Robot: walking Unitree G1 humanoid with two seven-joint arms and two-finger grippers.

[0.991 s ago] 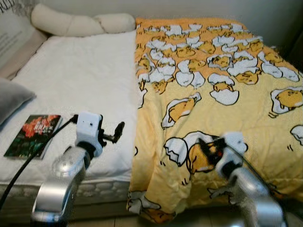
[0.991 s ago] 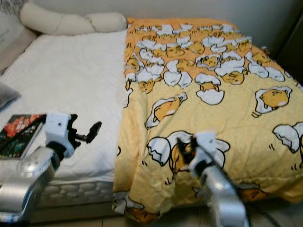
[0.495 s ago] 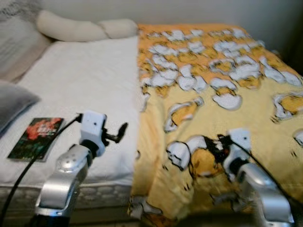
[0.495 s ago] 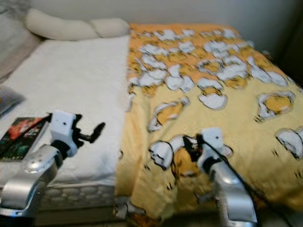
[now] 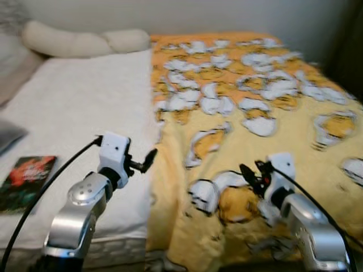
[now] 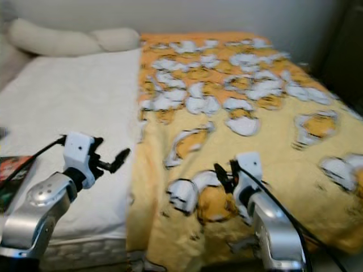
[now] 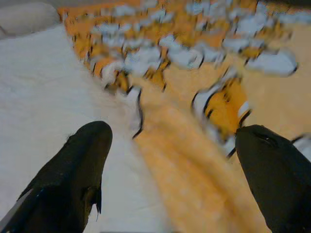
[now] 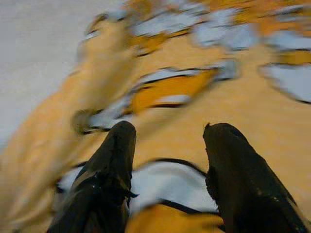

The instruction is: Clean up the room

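**Bed-Making Approach: Both End Effectors Poised at the Blanket Edge**

Landmark: the yellow blanket [image 5: 255, 119], printed with egg-character figures, covers the right half of the bed [image 5: 79, 102]. Its long free edge runs down the middle of the mattress and drapes over the foot end. This uneven coverage is judged to be the item the tidying task addresses.

Left end effector [image 5: 148, 160]: positioned just beside the blanket's free edge, above the bare white sheet, fingers spread wide. The left wrist view shows the edge lying between the two fingers [image 7: 82, 160], not yet touched. This placement suits a pinch on the hem for pulling the blanket across the uncovered half.

Right end effector [image 5: 250, 173]: positioned over the blanket near its foot end, fingers moderately spread, holding nothing. It appears set to take a second hold so that the cloth moves evenly.

Other items: a book [image 5: 25, 181] lies on the sheet, well apart from the blanket. A long cream pillow [image 5: 79, 41] rests at the head, beside the blanket's top corner.
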